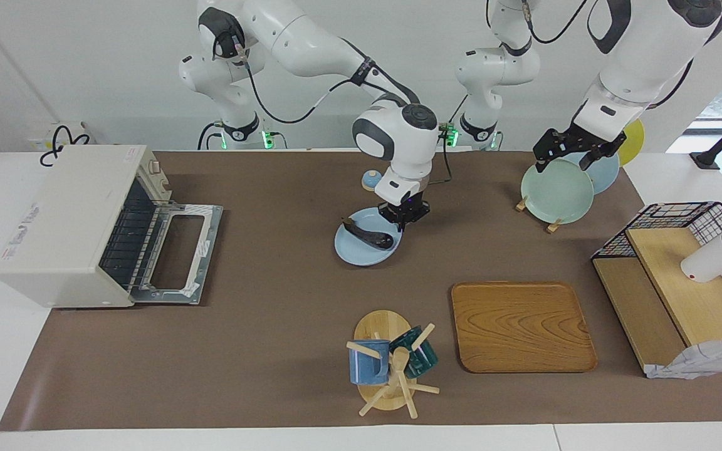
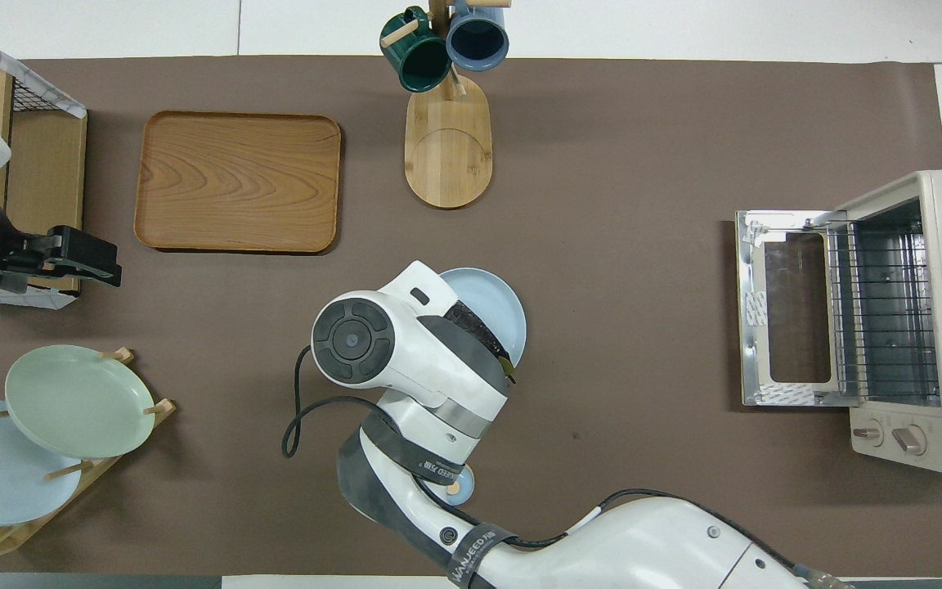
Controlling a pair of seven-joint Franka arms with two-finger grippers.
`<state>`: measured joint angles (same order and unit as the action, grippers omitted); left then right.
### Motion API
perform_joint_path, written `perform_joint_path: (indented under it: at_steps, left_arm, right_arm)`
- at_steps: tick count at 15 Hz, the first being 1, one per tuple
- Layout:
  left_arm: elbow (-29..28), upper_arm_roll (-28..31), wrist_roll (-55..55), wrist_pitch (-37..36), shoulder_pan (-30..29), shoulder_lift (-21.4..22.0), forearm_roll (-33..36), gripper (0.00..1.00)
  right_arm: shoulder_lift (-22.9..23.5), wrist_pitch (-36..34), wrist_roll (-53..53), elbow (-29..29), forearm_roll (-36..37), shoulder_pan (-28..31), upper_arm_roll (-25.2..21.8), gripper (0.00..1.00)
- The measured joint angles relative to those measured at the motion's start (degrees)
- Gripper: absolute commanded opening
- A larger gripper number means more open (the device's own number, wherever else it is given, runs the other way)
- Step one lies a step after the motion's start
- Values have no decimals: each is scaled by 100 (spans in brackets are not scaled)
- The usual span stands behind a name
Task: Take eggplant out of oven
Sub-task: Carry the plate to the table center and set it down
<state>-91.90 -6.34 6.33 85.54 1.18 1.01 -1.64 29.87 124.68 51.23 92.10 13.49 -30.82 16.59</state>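
From across the table, the oven (image 1: 79,228) sits at the right arm's end, its glass door (image 1: 176,254) dropped flat open and the wire rack bare. The eggplant (image 1: 368,235) is out of it, lying on a pale blue plate (image 1: 353,252) near the middle of the brown mat. The right gripper (image 1: 403,213) has its fingers pinched tight on that plate's rim, on the edge nearer the robots, so the plate with the eggplant hangs from its grip; whether the plate is lifted or touching the mat I cannot tell. The left gripper (image 1: 571,150) hovers beside the rack of standing plates (image 1: 555,191) at the left arm's end, fingers spread wide and holding nothing. Farther from the robots are a wooden tray (image 1: 521,326) and a mug tree (image 1: 389,363) with a blue and a green mug, and a wire basket shelf (image 1: 674,275) stands at the left arm's end. From overhead, the right arm's bulky wrist covers most of the blue plate (image 2: 497,307); only a curve of its rim and a dark strip of the eggplant (image 2: 477,327), with its green stem tip pointing toward the robots, peek out beside it, and the gripper itself is hidden underneath. The left gripper (image 2: 91,260) shows as a black open claw at the view's edge, near the corner of the tray (image 2: 238,182). The oven (image 2: 896,319) gapes open, nothing on its rack, well apart from the plate.
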Motion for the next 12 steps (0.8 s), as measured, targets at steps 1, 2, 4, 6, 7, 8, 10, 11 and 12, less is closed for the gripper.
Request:
perform_joint_path:
  at_steps: [1,2,4,6,7,8,10,11,12]
  left_arm:
    - [0,0,0,0,0,0,0,100]
    - [0,0,0,0,0,0,0,100]
    - [0,0,0,0,0,0,0,100]
    - [0,0,0,-6,0,0,0,100]
    - [0,0,0,-8,0,0,0,100]
    - [0,0,0,-8,-1,0,0,100]
    - [0,0,0,-8,-2,0,0,100]
    - [0,0,0,-9,-2,0,0,100]
    - [0,0,1,-10,-2,0,0,100]
  right_arm:
    - [-1,229,0,90,0,52,1,15]
    - [-2,403,0,140,0,85,1,17]
    - [-16,377,-24,-1,10,145,-5,31]
    - [-57,-200,-347,-413,19,347,-6,35]
    - [-107,-476,-609,-568,19,500,-6,35]
    - [-182,-795,-878,-656,19,664,-7,34]
    - [-364,-1441,-1264,-634,19,982,-11,20]
    - [-462,-1636,-1390,-551,22,1154,-16,11]
    - [-577,-1718,-1548,-379,34,1377,-20,0]
